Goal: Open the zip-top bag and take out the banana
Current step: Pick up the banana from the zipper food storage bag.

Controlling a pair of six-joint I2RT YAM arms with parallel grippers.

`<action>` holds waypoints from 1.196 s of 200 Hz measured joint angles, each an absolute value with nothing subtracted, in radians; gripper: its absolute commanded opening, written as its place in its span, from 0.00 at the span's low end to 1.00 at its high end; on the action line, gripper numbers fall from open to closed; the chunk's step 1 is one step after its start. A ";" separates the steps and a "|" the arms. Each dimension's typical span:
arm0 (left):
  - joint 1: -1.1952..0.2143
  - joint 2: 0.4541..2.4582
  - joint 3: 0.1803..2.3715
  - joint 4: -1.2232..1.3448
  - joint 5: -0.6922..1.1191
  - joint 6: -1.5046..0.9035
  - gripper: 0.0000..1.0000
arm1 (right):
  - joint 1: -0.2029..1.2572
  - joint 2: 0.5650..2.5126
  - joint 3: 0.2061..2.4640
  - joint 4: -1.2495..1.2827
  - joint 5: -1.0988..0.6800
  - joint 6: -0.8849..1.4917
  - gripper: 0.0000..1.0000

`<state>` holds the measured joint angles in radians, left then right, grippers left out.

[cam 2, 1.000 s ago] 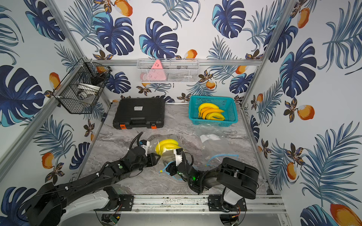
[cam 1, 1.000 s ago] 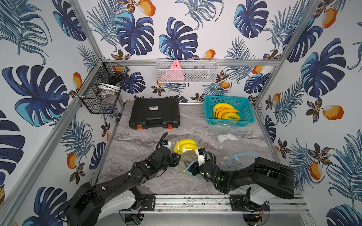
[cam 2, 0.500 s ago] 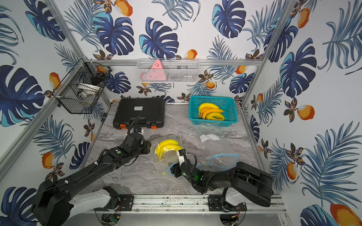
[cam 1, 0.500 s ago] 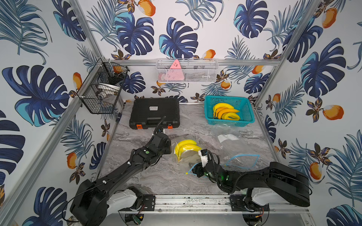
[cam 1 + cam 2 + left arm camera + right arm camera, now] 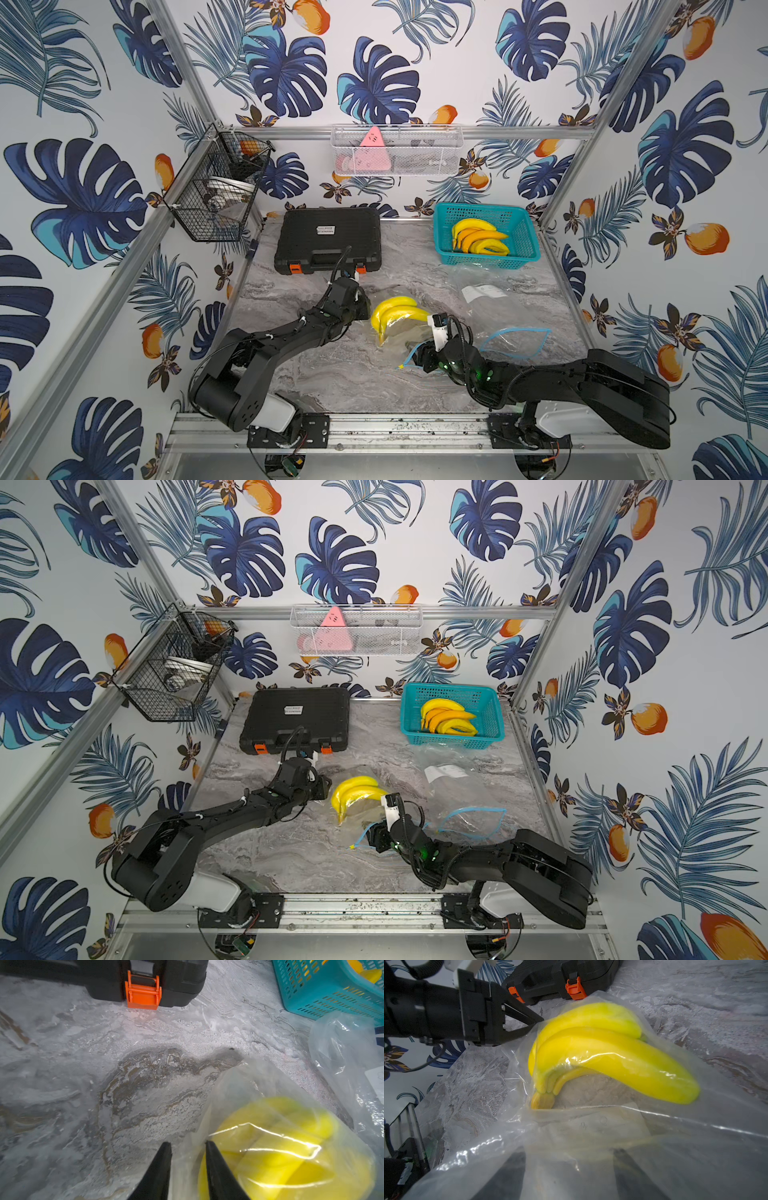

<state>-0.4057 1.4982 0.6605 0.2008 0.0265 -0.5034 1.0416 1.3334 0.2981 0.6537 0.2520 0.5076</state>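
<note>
The zip-top bag (image 5: 400,341) is a clear bag with a blue zip rim, lying mid-table in both top views with a yellow banana (image 5: 395,313) bunch inside. My left gripper (image 5: 367,310) is at the bag's far-left edge. In the left wrist view its jaws (image 5: 187,1145) stand a narrow gap apart, with the bag's film (image 5: 239,1088) between them and the banana (image 5: 280,1147) just beyond. My right gripper (image 5: 419,352) lies low at the bag's blue-rimmed mouth. Its fingers (image 5: 512,1167) stand wide apart and open, veiled by film, facing the banana (image 5: 602,1047).
A black case (image 5: 328,241) with orange latches sits behind the left gripper. At the back right a teal basket (image 5: 486,211) holds more bananas. In front of it lies a clear bag with a white label (image 5: 484,291). An empty blue-rimmed bag (image 5: 515,345) lies right of the right gripper.
My left gripper swung from the front of the bag toward the back and settled at its far-left edge, its jaws narrowing. The right gripper stayed at the bag's mouth.
</note>
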 measured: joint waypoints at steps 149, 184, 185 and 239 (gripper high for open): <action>-0.516 1.539 0.545 0.381 0.123 -0.611 0.00 | 1.038 1.637 0.476 0.609 0.248 0.516 0.65; -0.519 1.529 0.535 0.371 0.114 -0.606 0.00 | 1.038 1.651 0.449 0.645 0.265 0.546 0.58; -0.519 1.529 0.534 0.371 0.114 -0.606 0.00 | 1.038 1.651 0.448 0.646 0.266 0.548 0.58; -0.519 1.507 0.535 0.344 0.107 -0.600 0.00 | 1.037 1.634 0.450 0.615 0.275 0.569 0.58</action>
<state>-0.5186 1.5066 0.5346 0.3439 0.1070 -0.5999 1.0370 1.6344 0.4496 0.6147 0.2749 0.5686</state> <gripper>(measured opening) 0.061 0.553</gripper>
